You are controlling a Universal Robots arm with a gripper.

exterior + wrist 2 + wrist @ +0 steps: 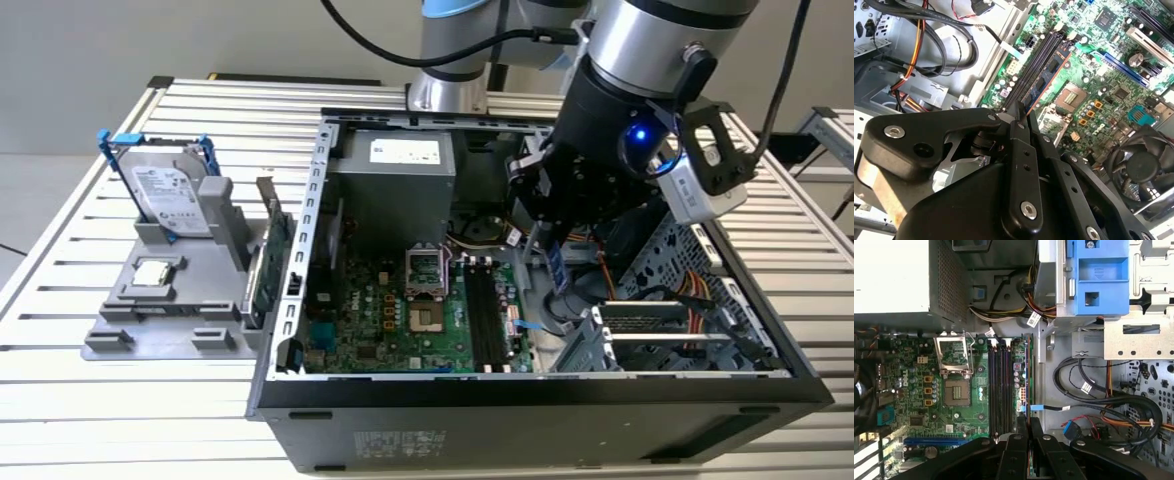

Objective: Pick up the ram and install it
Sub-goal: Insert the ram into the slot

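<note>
Ram carried over the open case

Pincer clamped on the ram, held edge-down above the motherboard, beside the black memory slots, lengthwise with them so it can seat; arm reaches inside the computer case

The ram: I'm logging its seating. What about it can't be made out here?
Exterior view: the ram is partly hidden by the gripper.
In the first wrist view: the ram is edge-on; contact with the memory slots cannot be told.
Held end: covered by the gripper.
</note>
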